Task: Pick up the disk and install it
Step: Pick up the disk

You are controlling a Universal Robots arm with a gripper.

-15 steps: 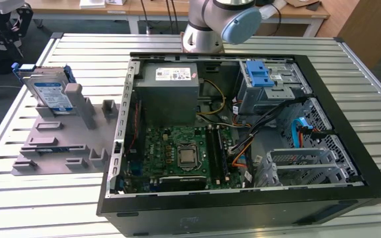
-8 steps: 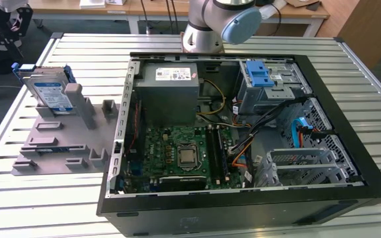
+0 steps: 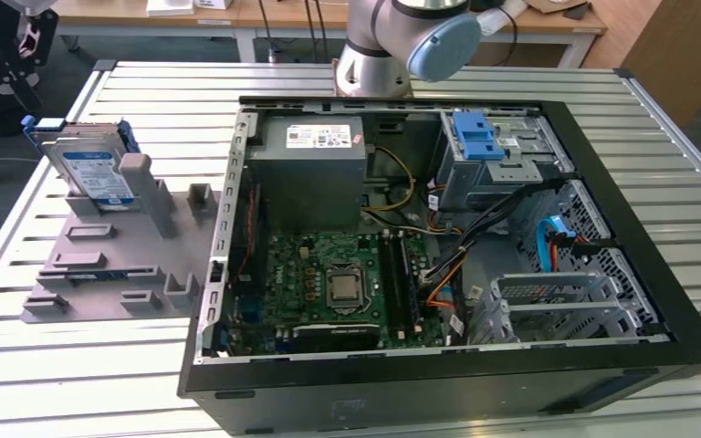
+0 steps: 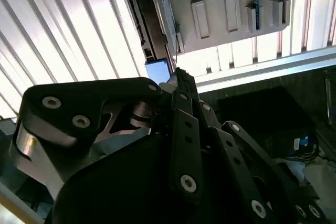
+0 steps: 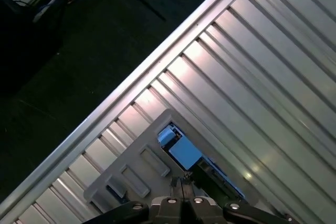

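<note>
Disk (image 3: 88,169) stood on edge in the grey fixture (image 3: 107,274) on the tabletop (image 3: 83,388), at ten o'clock from the open case (image 3: 448,392) (exterior view). End effector (image 5: 182,183), closed and empty, hung above the disk's blue upper edge.

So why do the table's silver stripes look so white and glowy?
In the second wrist view, light bounces off the ribbed silver metal table and washes its strips out white, while the black claw up close looks dark and shadowy. In the first wrist view, glare streaks a few strips beside the dark floor. The exterior view is unevenly lit, the strips washed out white at the left and greyer at the right.
</note>
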